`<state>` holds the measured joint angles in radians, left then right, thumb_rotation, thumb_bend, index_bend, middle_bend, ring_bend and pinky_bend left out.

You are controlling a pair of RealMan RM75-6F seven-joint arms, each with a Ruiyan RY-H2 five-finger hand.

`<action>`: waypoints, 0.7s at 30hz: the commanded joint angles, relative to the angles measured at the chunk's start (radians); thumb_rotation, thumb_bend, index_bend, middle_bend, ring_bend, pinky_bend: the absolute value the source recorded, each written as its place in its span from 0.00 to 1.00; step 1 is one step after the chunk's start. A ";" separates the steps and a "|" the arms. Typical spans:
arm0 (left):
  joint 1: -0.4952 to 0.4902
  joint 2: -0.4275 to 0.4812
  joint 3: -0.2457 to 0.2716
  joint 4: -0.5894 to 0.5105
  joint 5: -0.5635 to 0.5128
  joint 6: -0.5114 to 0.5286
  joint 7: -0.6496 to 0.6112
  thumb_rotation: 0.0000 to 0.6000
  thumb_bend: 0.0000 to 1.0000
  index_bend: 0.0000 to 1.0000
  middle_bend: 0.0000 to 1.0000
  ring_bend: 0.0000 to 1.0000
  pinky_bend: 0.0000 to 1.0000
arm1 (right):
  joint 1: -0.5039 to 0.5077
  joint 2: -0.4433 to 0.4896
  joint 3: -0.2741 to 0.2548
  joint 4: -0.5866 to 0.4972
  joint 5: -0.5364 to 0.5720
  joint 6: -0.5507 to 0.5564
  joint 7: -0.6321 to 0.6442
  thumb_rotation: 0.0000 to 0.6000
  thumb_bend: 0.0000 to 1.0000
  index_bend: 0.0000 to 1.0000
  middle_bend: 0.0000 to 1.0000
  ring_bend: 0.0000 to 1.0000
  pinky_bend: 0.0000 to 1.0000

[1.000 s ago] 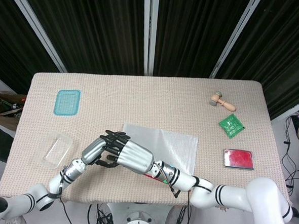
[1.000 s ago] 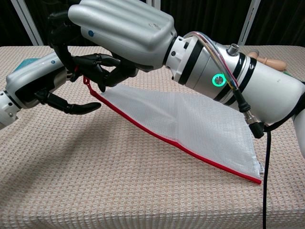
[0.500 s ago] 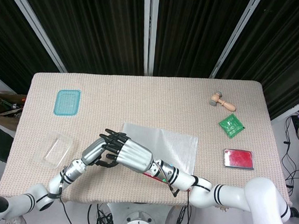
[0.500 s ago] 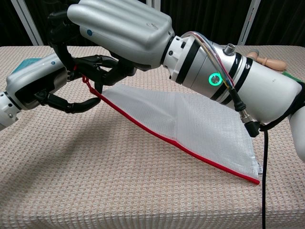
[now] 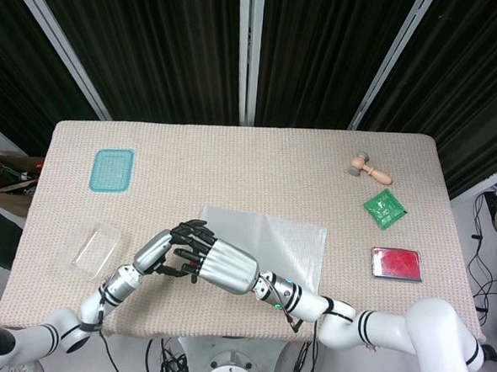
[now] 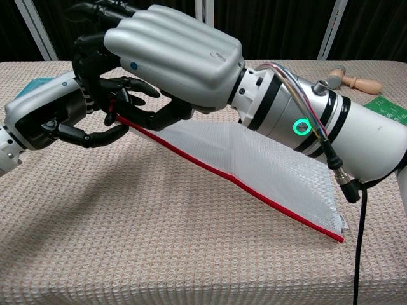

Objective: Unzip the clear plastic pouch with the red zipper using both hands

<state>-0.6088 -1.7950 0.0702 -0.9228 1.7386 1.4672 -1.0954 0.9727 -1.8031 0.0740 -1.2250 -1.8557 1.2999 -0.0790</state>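
Observation:
The clear plastic pouch [image 5: 275,238] lies near the table's front edge, its red zipper [image 6: 254,194] along the near side. Its left end is lifted off the cloth and the right end rests on the table. My right hand [image 6: 172,57] reaches across and pinches the raised left corner of the pouch [image 6: 254,159] between thumb and fingers. My left hand [image 6: 57,117] sits just left of it, fingers curled around the red zipper pull [image 6: 113,108]. From the head view, the left hand [image 5: 160,250] and right hand [image 5: 220,264] overlap and hide that corner.
A teal lid [image 5: 113,170] and a clear plastic container [image 5: 91,245] lie at the table's left. On the right are a wooden mallet [image 5: 369,167], a green packet [image 5: 385,208] and a red tin [image 5: 396,263]. The table's front edge is right behind both forearms.
My left hand's fingers have curled in partway at the zipper pull. The right hand has barely moved, carrying the lifted corner.

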 commanded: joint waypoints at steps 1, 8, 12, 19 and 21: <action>0.007 -0.003 0.000 0.005 -0.010 0.003 -0.035 1.00 0.43 0.64 0.24 0.11 0.16 | -0.012 -0.003 -0.013 0.010 -0.009 0.013 -0.006 1.00 0.50 0.88 0.28 0.00 0.00; 0.015 -0.001 0.002 0.005 -0.022 0.003 -0.123 1.00 0.44 0.65 0.24 0.11 0.16 | -0.039 -0.014 -0.030 0.047 -0.021 0.044 -0.013 1.00 0.50 0.89 0.29 0.00 0.00; 0.019 0.000 0.002 0.003 -0.025 0.006 -0.155 1.00 0.44 0.66 0.24 0.11 0.16 | -0.044 -0.016 -0.029 0.060 -0.026 0.057 -0.012 1.00 0.50 0.89 0.29 0.00 0.00; 0.026 0.004 0.003 -0.002 -0.029 0.009 -0.214 1.00 0.45 0.67 0.24 0.11 0.16 | -0.052 -0.018 -0.028 0.071 -0.031 0.072 -0.008 1.00 0.50 0.89 0.29 0.00 0.00; 0.027 0.004 0.004 -0.004 -0.028 0.012 -0.232 1.00 0.45 0.67 0.24 0.11 0.16 | -0.054 -0.020 -0.028 0.074 -0.031 0.072 -0.008 1.00 0.50 0.89 0.29 0.00 0.00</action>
<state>-0.5834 -1.7916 0.0736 -0.9252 1.7105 1.4765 -1.3177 0.9190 -1.8227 0.0461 -1.1508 -1.8864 1.3718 -0.0871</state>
